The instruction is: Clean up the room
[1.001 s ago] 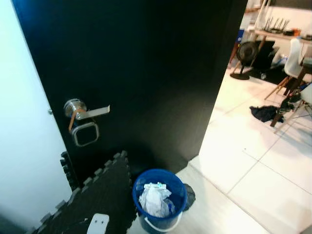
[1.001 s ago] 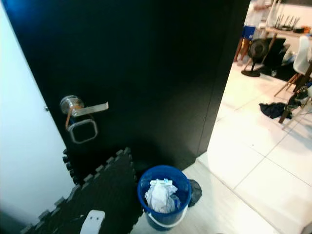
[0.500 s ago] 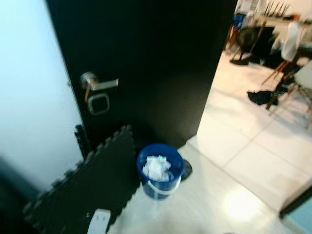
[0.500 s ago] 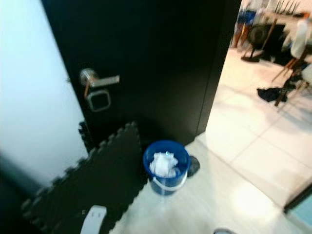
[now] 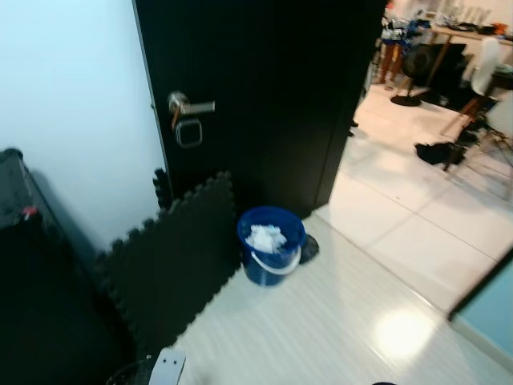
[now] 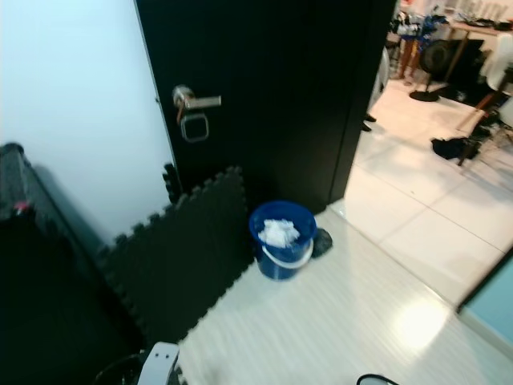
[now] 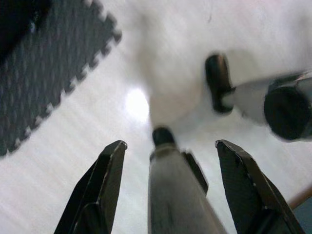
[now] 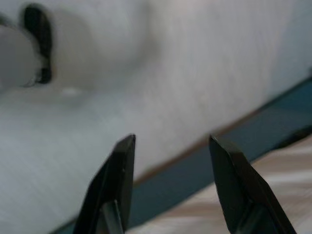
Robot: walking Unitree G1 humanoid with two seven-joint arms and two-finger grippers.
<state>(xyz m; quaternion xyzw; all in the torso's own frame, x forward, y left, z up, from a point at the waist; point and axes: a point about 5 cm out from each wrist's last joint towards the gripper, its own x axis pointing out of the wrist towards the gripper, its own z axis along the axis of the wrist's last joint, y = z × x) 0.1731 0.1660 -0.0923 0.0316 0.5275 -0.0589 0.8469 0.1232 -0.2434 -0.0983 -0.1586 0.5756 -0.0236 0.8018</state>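
**Both arms down by the floor, bucket at the black door**

Here I have both arms hanging low, pointed at the pale floor (image 5: 337, 321). The left end effector (image 7: 170, 151) has its two black fingers spread wide apart with nothing between them; beyond them I see the robot's own leg and the toothed edge of the foam mat (image 7: 44, 63). The right end effector (image 8: 168, 146) is likewise spread and empty, hovering above the floor beside a dark blue-green strip that I cannot identify, the picture being soft.

From the head camera, the blue bucket (image 5: 271, 241) stands on the floor at the foot of the black door (image 5: 264, 96), holding crumpled white paper (image 5: 264, 237). A small dark lump lies just beside the bucket; it may be a cloth. The black foam mat (image 5: 172, 257) leans against the door and white wall. The door has a silver lever handle (image 5: 191, 105).

Through the doorway lie white tiles, a dark heap of cloth (image 5: 438, 151), chair legs and a standing fan (image 5: 410, 68). A large black object on the left is cut off. I can read no writing anywhere.
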